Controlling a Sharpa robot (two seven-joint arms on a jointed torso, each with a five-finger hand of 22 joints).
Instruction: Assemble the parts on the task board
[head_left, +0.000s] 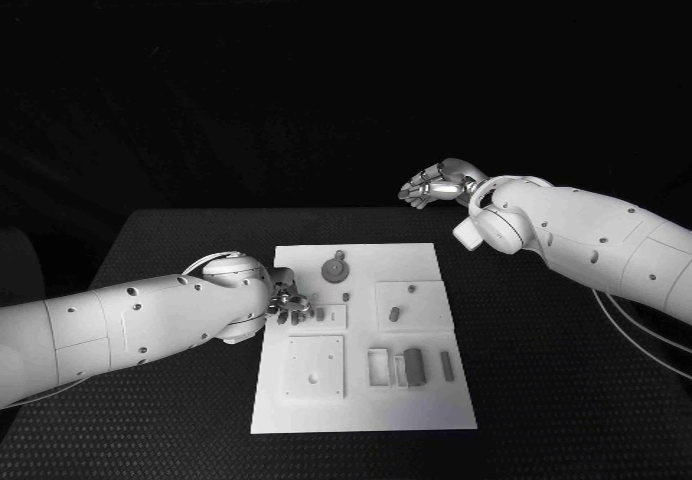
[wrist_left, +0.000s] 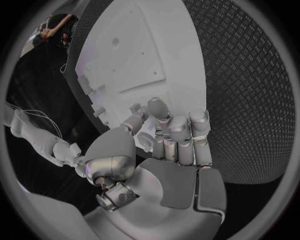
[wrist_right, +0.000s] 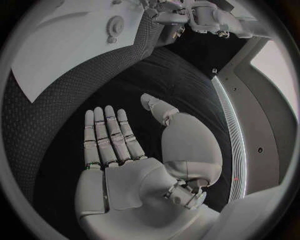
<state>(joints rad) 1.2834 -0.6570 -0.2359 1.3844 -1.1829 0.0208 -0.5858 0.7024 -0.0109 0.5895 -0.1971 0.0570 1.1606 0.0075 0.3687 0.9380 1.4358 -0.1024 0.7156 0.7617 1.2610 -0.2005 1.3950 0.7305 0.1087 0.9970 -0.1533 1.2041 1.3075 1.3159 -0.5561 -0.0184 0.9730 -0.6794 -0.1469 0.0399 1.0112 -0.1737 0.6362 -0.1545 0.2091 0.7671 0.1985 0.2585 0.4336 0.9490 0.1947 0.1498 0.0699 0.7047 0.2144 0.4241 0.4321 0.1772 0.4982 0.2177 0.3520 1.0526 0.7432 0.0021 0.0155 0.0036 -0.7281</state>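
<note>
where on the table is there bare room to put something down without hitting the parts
Bare black table lies right of the task board, between its right edge and the right arm. There is also bare board along its near edge, below the square plate. The board's left side is crowded: the left robot hand hangs over it, curled. The right robot hand is lifted beyond the far edge.

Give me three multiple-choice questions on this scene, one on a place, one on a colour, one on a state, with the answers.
1. Where is the left robot hand?
A) at the board's left edge
B) at its right edge
C) raised high above it

2. What colour is the board?
A) black
B) white
C) red

3. The right robot hand is:
A) holding a part
B) fisted
C) open and empty

Answers:
1 A, the head view shows it there.
2 B, it is white against the black table.
3 C, its fingers are straight and its palm is bare.
</note>
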